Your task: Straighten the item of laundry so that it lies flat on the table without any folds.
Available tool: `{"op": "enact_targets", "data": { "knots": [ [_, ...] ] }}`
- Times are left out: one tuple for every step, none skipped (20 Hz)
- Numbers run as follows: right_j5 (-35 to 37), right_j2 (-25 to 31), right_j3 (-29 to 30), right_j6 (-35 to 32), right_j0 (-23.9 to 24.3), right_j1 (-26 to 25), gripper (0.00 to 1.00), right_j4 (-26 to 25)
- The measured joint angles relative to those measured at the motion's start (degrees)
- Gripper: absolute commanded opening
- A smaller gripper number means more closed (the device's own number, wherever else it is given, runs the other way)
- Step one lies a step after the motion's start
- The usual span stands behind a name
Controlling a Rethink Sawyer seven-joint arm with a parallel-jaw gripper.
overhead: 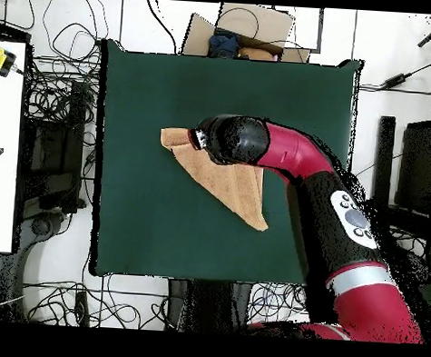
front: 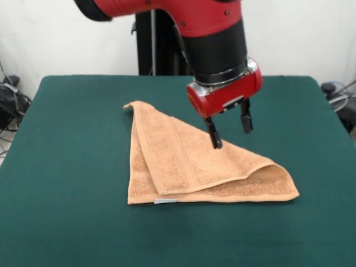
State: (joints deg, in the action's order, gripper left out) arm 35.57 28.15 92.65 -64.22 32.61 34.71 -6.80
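Note:
The light orange-tan towel (front: 189, 161) lies on the dark green table (front: 67, 167), folded over diagonally into a triangle, with a small white tag (front: 165, 201) at its near edge. In the overhead view the towel (overhead: 227, 191) is partly hidden under the arm. My gripper (front: 229, 132) hangs well above the towel's far sloping edge, open and empty; the fingertip on the left in the front view is over the cloth. In the overhead view the arm's head (overhead: 226, 139) covers the gripper.
The red and black arm (overhead: 344, 212) reaches in over the table's right side in the overhead view. Cables and equipment (overhead: 51, 103) lie on the floor around the table. A cardboard box (overhead: 251, 29) sits beyond the near edge.

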Motion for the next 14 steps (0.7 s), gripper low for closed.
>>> {"op": "enact_targets", "data": {
  "knots": [
    [0.0, -0.1, -0.4, 0.0, 0.0, 0.2, 1.0, 0.0],
    [-0.1, -0.2, -1.1, 0.0, 0.0, 0.6, 1.0, -0.1],
    [-0.2, -0.3, -1.2, 0.0, 0.0, 0.8, 1.0, -0.1],
    [-0.3, -0.2, -1.2, 0.0, 0.1, 0.9, 1.0, -0.1],
    [-0.5, -0.3, -1.2, 0.0, 0.1, 1.2, 1.0, -0.2],
    [-1.1, -0.2, -0.9, 0.0, 0.1, 1.9, 1.0, -0.3],
    [-1.6, -0.2, -0.6, 0.0, 0.2, 2.4, 1.0, -0.3],
    [-2.2, -0.3, 0.0, 0.0, 0.2, 3.2, 1.0, -0.4],
    [-2.5, -0.3, 0.3, 0.0, 0.3, 3.6, 1.0, -0.4],
    [-2.9, -0.3, 0.7, 0.0, 0.3, 4.0, 1.0, -0.4],
    [-3.9, -0.2, 1.7, 0.0, 0.5, 4.9, 1.0, -0.6],
    [-4.8, -0.2, 2.8, 0.0, 0.7, 5.7, 1.0, -0.7],
    [-5.2, -0.2, 3.2, 0.0, 0.8, 6.0, 1.0, -0.6],
    [-5.5, -0.2, 3.7, 0.0, 1.0, 6.3, 1.0, -0.7]
  ]
}}
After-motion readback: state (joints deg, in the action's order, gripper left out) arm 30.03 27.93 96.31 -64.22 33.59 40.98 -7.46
